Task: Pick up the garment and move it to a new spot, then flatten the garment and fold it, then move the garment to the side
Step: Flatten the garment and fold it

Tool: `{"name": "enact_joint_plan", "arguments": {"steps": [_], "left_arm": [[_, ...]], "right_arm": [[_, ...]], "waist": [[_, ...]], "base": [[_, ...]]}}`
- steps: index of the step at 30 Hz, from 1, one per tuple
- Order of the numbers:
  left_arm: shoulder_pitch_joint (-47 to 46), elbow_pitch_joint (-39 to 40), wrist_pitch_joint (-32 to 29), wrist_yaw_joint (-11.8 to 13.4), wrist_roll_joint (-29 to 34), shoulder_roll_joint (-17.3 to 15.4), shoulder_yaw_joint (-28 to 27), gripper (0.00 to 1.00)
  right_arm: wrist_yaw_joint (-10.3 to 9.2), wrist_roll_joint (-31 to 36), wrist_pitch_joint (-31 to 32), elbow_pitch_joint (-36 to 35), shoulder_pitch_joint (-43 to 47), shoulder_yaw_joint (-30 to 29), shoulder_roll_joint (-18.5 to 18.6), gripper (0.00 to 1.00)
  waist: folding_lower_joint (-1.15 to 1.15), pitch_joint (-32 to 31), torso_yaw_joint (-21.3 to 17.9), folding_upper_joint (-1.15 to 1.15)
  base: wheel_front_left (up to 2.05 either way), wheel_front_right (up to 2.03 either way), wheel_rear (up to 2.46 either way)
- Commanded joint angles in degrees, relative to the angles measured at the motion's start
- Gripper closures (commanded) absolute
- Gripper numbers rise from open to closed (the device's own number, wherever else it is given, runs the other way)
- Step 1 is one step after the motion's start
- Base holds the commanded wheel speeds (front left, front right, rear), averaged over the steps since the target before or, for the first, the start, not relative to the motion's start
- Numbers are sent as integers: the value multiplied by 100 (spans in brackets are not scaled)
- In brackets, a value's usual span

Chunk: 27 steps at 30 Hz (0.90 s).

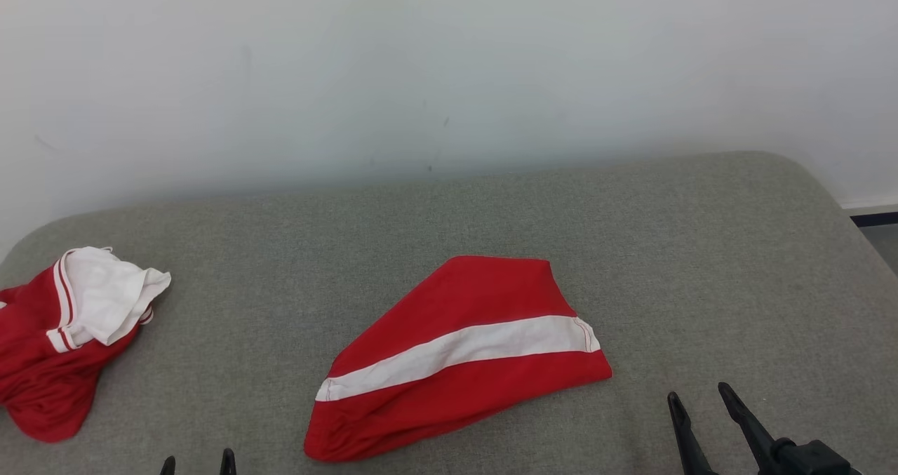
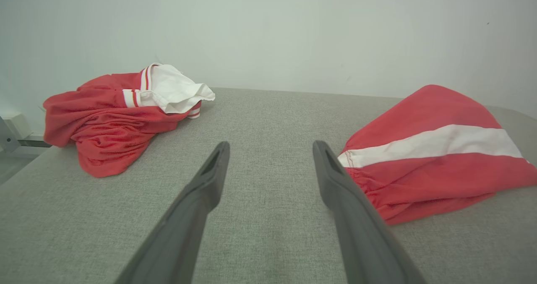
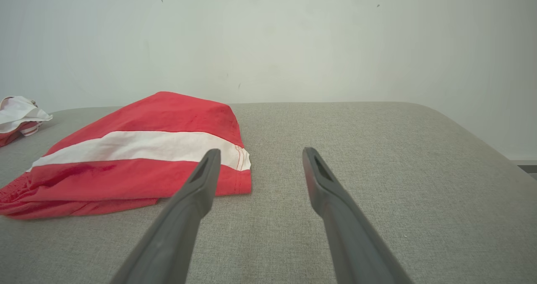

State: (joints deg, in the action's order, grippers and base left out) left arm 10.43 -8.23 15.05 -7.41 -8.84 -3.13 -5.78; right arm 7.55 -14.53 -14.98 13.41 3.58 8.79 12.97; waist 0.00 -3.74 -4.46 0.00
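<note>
The red garment is lying lengthwise on a diagonal, waistband end pointing toward the left hand, hem end toward the right hand; both hands are hanging open, empty.

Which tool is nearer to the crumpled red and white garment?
Left. The left tool lies near the crumpled red and white garment, to its right; the right tool is far off.

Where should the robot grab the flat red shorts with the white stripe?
Probably the shorts by their hem corner, coming from the right, near the right claw: they lie flat, and that free edge lets the open claw pinch.
</note>
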Motion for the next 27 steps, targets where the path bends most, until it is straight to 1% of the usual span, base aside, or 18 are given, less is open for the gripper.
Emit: {"name": "enact_joint_plan", "arguments": {"steps": [1,10,15,18,20,22,26,27], "left_arm": [[-24,-37,19,-5,-9,20,27,0],[-28,-109,19,-7,-64,22,92,0],[-42,-120,19,0,-28,22,92,0],[-165,-218,19,0,-114,21,146,0],[-273,-339,19,0,-214,-9,253,0],[-550,-632,19,-1,-385,-164,511,0],[-1102,-1269,-34,-1,-772,-357,936,0],[-1254,-1403,-82,-1,-777,-446,1058,0]], "right_arm": [[-13,-16,-24,-11,-27,-1,-1,0],[-13,-17,-26,-24,-28,3,-34,0],[-13,-58,-10,-8,-111,54,17,0],[-13,-92,77,-2,-244,111,96,0],[-13,-124,150,-7,-355,153,138,0],[-13,-160,266,-26,-524,232,202,0],[-13,-272,495,17,-818,436,308,0],[-13,-316,574,41,-907,501,341,0]], "waist": [[0,5,-5,0],[0,30,-3,0],[0,67,-20,0],[0,108,-40,0],[0,142,-51,0],[0,211,-71,0],[0,344,-130,0],[0,385,-157,0]], "base": [[0,0,0],[0,0,0],[0,0,0],[0,0,0],[0,0,0],[0,0,0],[0,0,0],[0,0,0]]}}
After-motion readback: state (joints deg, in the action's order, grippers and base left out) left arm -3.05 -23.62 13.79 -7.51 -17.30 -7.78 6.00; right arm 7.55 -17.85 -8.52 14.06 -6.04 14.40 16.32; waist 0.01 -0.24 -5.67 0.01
